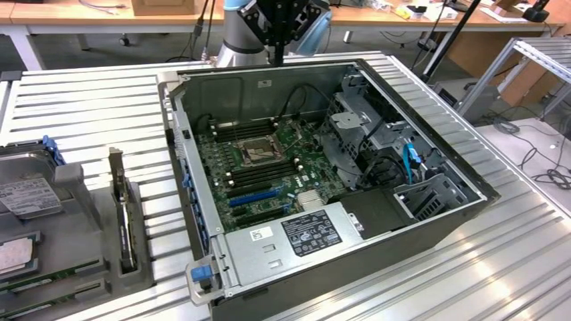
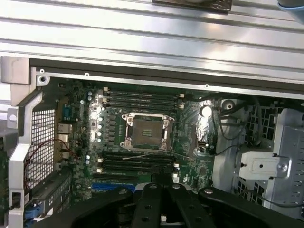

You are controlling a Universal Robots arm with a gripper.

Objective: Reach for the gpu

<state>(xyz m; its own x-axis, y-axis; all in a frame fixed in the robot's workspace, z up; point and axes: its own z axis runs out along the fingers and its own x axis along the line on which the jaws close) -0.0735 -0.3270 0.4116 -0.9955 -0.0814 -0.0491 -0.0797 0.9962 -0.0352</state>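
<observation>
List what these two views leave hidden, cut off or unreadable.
1. Motherboard: wrist view, part hidden behind the gripper.
2. Power supply label: exterior view, print too small to read.
3. Upright card: exterior view, edge-on; whether it is the gpu is unclear.
4. Drive trays: exterior view, cut by its left edge.

We see a silver-grey cylindrical robot arm (image 1: 234, 33) with pale blue joint caps (image 1: 311, 37), ending in a matte black metal gripper (image 2: 164, 202) whose linked bars carry round pivot screws (image 2: 151, 186).
</observation>
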